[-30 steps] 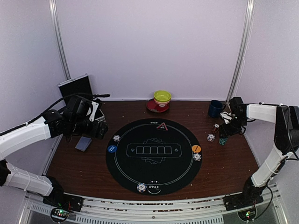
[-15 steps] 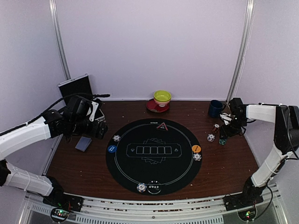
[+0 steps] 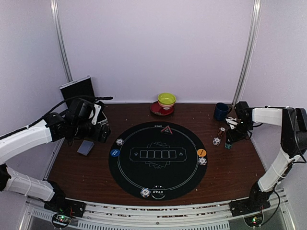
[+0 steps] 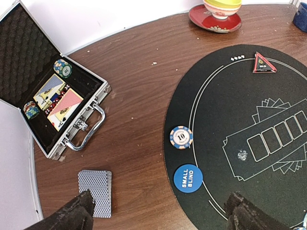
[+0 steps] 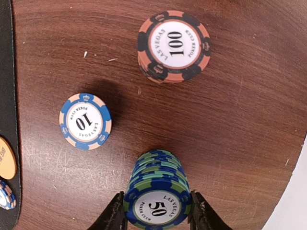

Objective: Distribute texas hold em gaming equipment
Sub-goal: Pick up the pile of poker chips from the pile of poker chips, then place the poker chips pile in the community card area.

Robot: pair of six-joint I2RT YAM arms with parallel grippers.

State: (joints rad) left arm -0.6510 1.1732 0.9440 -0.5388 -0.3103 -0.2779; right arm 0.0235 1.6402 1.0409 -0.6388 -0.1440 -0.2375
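Chips [image 3: 119, 142] and buttons [image 3: 115, 153] dot the mat [image 3: 144, 178], but your deck [image 4: 95, 193] lies undealt; left end effector [image 4: 163, 213] gapes empty, right end effector [image 5: 157, 213] brackets the 50 stack [image 5: 157, 191], grip unclear.

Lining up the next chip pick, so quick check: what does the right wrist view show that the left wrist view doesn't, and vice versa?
Right wrist only: the 50 chip stack between the right gripper fingers, the 100 chip stack, a 10 chip on bare wood, the orange button edge.
Left wrist only: the open case, the card deck, the SMALL BLIND button, a second 10 chip on the black mat, the bowl on its saucer.
Both: that mat and the wooden table.
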